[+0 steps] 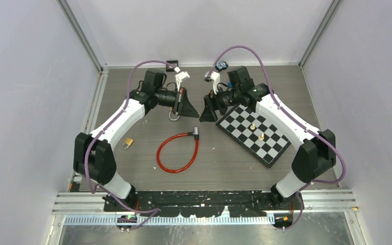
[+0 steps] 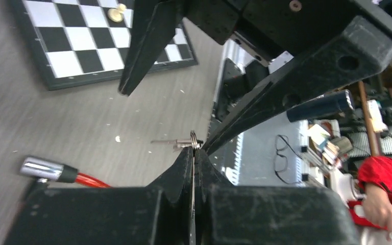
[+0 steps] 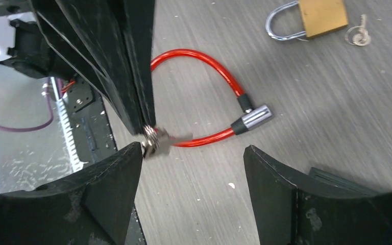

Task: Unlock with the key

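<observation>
the two arms meet nose to nose over the far middle of the table (image 1: 224, 163). the left gripper (image 2: 194, 150) is pinched tight on a key (image 3: 166, 140), gripping it at the ringed end so the blade pokes out past the fingertips, up off the table. the right gripper (image 3: 193, 150) faces it with its jaws spread wide, one finger on each side of the key. the ring sits just beside one fingertip, and i can't tell if they touch. nearer, about mid-table, a red cable lock (image 3: 252, 118) lies flat in a loop, its silver head at the far right of the loop. off to the left, near the left arm's elbow, a brass padlock (image 1: 127, 143) lies on its side. on the right a board (image 1: 273, 148) sits at an angle under the right arm, with two pale pieces (image 1: 253, 126) standing on it.
</observation>
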Controlling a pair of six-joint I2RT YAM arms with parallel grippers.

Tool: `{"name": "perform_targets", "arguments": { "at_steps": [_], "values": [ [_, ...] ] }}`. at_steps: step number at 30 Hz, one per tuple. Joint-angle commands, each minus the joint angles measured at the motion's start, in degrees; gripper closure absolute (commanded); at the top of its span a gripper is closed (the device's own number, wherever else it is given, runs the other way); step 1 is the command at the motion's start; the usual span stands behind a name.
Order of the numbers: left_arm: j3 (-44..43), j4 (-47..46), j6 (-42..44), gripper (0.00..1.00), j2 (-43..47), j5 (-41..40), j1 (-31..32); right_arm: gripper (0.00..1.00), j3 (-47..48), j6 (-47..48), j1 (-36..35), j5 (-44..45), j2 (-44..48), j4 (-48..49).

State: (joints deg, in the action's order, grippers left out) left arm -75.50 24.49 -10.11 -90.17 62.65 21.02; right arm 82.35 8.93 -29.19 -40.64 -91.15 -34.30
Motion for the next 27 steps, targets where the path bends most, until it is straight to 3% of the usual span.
{"name": "perform_targets", "arguments": {
  "at_steps": [1,5,11,14,27],
  "values": [
    [1.8,-15.7,-14.7,1.00,1.3,5.7,1.6,0.24,-1.0,1.4,-0.5,-7.9,2.5,1.8],
    [3.4,-22.1,-19.6,1.00,0.9,6.3,1.9,0.30,-4.1,1.7,-0.6,-10.8,4.2,3.3],
    [4.6,-24.1,-20.7,1.00,1.2,6.1,2.0,0.51,-4.7,2.0,-0.6,-10.5,4.7,3.7],
    [5.0,-23.7,-20.0,1.00,1.6,5.5,2.0,0.56,-4.5,2.0,-0.6,-10.1,5.2,3.7],
    [6.0,-21.3,-17.4,1.00,2.1,4.2,2.0,0.50,-1.5,5.9,-1.7,0.9,7.7,-0.3]
  ]
}}
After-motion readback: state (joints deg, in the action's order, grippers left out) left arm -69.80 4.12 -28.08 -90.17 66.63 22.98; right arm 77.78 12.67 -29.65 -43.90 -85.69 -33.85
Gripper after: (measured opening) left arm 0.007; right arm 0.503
